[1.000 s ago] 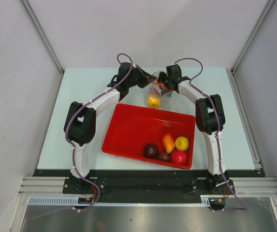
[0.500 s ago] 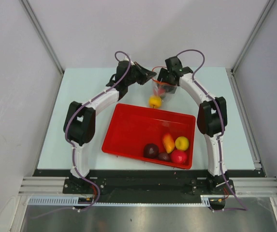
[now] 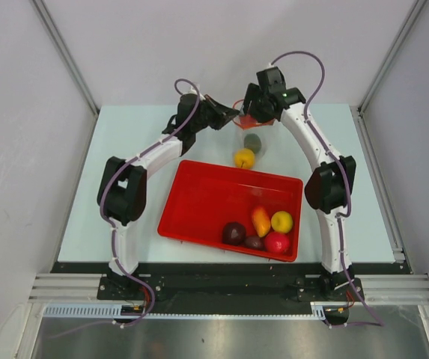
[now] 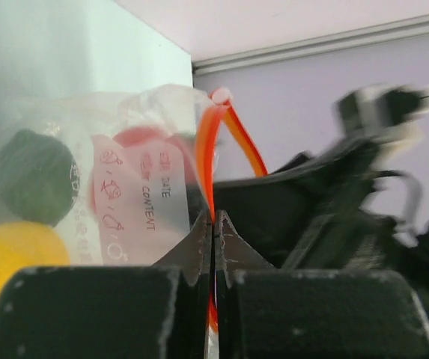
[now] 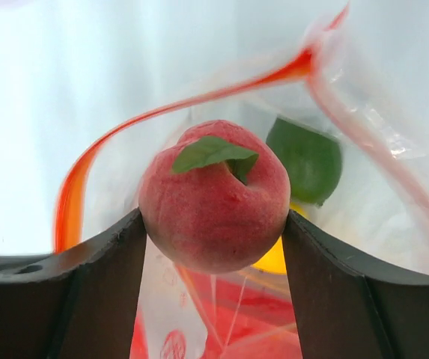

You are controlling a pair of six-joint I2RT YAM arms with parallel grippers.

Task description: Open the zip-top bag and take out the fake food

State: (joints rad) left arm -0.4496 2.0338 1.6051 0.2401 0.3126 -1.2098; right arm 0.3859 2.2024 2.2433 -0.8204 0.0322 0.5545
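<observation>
We have the pale flat table (image 3: 124, 149) across the middle of the top view, and the large red rectangular plastic tray (image 3: 207, 198) at centre, slightly skewed. Above the tray, upper middle of the frame, the clear crinkly plastic zip-top bag (image 3: 253, 134) hangs between both arms; we cannot tell whether its bottom touches the table. On the left gripper (image 4: 213, 224) the fingers are clenched flat together on the bag's orange-red zip strip (image 4: 207, 149). On the right gripper (image 5: 213, 221) the fingers pinch the pink-red plastic peach with a green leaf (image 5: 214, 202) at the open mouth, touching it on both sides. Inside the bag are a dark green round toy (image 5: 308, 161) and below it a yellow round toy (image 3: 244, 158), just above the tray's far rim. Clustered in the tray's lower right corner: yellow ball (image 3: 281, 221), red ball (image 3: 277, 242), orange piece (image 3: 260, 221), dark maroon ball (image 3: 234, 232), small maroon piece (image 3: 254, 242) between the last and the red.
</observation>
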